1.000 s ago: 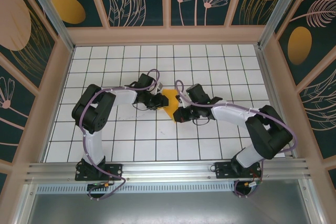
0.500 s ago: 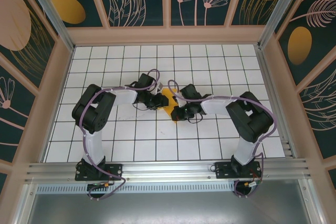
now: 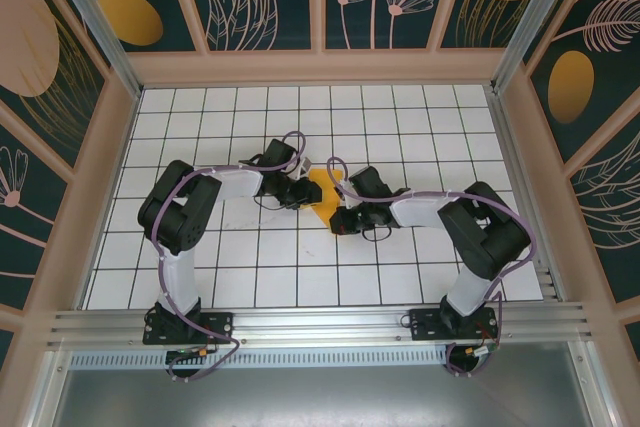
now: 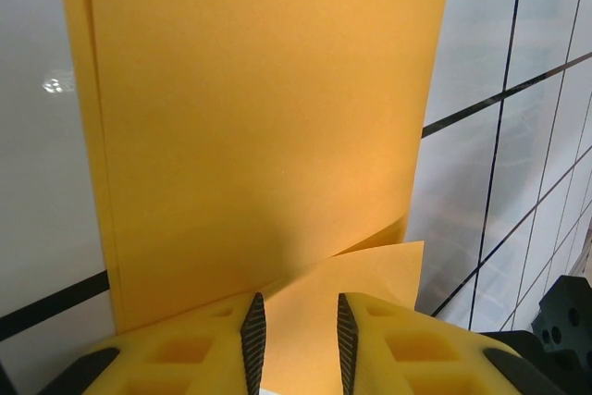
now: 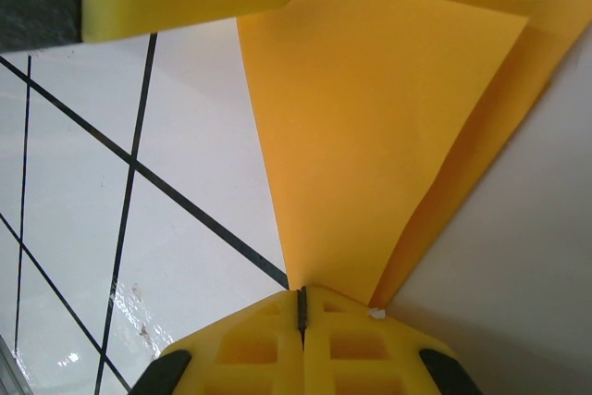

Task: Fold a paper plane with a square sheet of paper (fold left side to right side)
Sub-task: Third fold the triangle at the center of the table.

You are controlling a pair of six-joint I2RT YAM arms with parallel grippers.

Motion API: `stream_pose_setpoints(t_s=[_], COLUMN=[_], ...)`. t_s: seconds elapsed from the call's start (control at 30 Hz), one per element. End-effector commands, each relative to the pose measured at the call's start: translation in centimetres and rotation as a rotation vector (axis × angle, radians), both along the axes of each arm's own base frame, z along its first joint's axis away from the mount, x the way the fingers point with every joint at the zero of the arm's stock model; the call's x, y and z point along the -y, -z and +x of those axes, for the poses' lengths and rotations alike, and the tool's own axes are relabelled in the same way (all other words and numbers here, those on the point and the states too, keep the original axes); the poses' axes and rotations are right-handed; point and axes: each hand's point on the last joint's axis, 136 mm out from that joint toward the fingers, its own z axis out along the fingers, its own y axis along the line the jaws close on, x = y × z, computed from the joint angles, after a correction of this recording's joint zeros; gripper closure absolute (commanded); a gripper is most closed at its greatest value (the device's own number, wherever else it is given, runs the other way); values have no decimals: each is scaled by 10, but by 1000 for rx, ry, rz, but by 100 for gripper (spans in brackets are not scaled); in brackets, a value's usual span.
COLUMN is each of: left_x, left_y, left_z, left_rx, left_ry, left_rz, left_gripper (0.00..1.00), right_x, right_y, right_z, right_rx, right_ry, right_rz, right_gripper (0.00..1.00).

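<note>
Paper (image 3: 322, 194) sits near the middle of the white gridded counter (image 3: 250, 247), between the two arms and partly hidden by them from above, and it is no longer a flat square. The left wrist camera shows a tall orange-yellow panel (image 4: 259, 127) with a doubled edge down its left side, so at least one layer already lies over another. A smaller pointed flap runs out from under that panel toward the camera. The left tool (image 4: 296, 326) has its pads apart, with that flap in the gap between them and no sign that they clamp it. From the right wrist camera, the paper (image 5: 370, 127) narrows to a point that meets the right tool (image 5: 301, 301), whose fingers are pressed together. A folded-over strip rises along the right side of the triangle. Whether those closed tips pinch the corner or only bear down on it, I cannot tell. Judged from this, the folding is under way, with some creases made and a flap being worked. The finished narrow dart is not there: the visible shape is broad, with loose layers that do not lie flat. Which fold in the sequence this is cannot be read from the pictures. Left to do, most likely, are pressing this flap down, the matching folds and the final narrowing into wings.
</note>
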Motion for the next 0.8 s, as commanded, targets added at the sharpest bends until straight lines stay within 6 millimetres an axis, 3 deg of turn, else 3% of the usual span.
stream_pose_setpoints(t_s=[0.0, 0.23, 0.33, 0.57, 0.77], left_x=[-19, -15, -12, 11, 30], left_y=[28, -32, -46, -38, -25], left_z=[5, 8, -1, -28, -38], left_rx=[12, 104, 113, 64, 24], left_ry=[-29, -49, -50, -18, 6], left_rz=[130, 63, 33, -25, -47], left_gripper=[66, 66, 66, 69, 69], right_x=[47, 51, 50, 47, 47], right_y=[44, 52, 56, 57, 56], right_z=[-41, -39, -38, -36, -34], right_rx=[-175, -172, -177, -172, -170], right_ry=[32, 42, 41, 42, 41], right_rz=[-206, -242, -242, -237, -242], right_gripper=[100, 100, 100, 100, 100])
